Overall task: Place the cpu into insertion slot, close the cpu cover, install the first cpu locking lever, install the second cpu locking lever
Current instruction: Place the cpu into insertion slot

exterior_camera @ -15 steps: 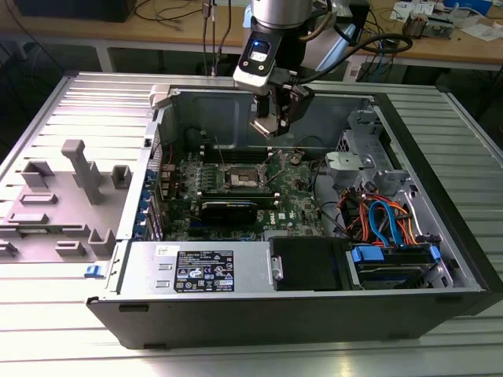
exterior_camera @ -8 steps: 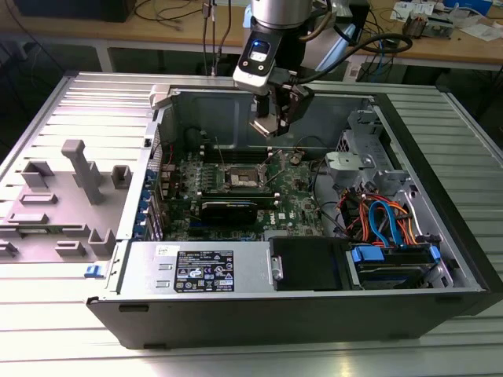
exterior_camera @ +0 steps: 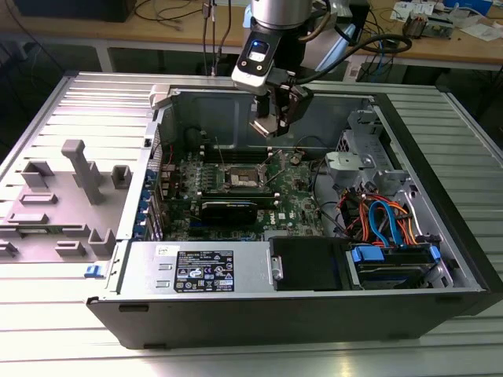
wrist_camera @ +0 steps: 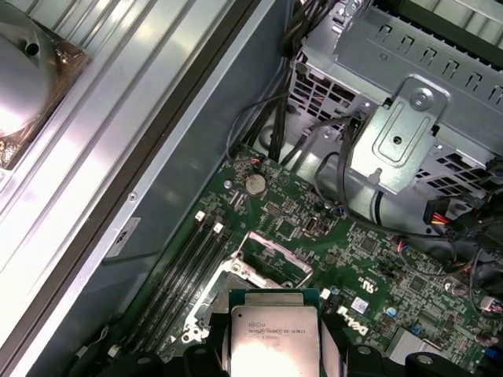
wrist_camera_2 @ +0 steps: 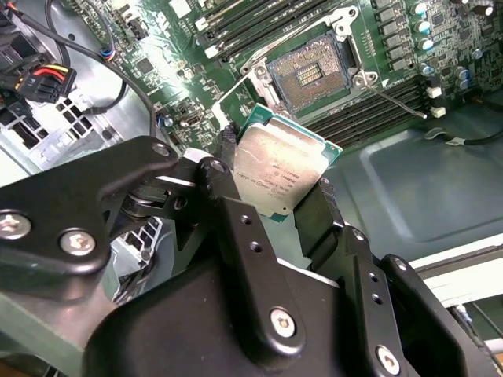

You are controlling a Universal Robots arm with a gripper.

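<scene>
In the exterior view, the gripper [exterior_camera: 271, 126] hangs inside an open computer case [exterior_camera: 440, 236] that lies on a ribbed metal surface [exterior_camera: 63, 345]. Its fingers are closed on the cpu [exterior_camera: 261, 126], which is held in the air above the green motherboard [exterior_camera: 295, 200]. The insertion slot [exterior_camera: 240, 177] lies lower on the board, apart from the chip. A grey fixture [exterior_camera: 75, 184] stands on the surface at the exterior view's left.

In the second wrist view, the cpu [wrist_camera_2: 287, 169] sits tilted between the two black fingers [wrist_camera_2: 328, 208], which press its opposite edges, with its dull silver top facing the camera. The insertion slot [wrist_camera_2: 310, 72] is beyond the chip with its contacts uncovered, and the two do not touch.

In the first wrist view, the cpu [wrist_camera: 273, 342] is clamped with a dark finger on each side. Just past it, the cpu cover [wrist_camera: 271, 251] stands raised off the slot, beside the long memory slots [wrist_camera: 189, 267]. A metal drive cage [wrist_camera: 397, 133] is farther off.
</scene>
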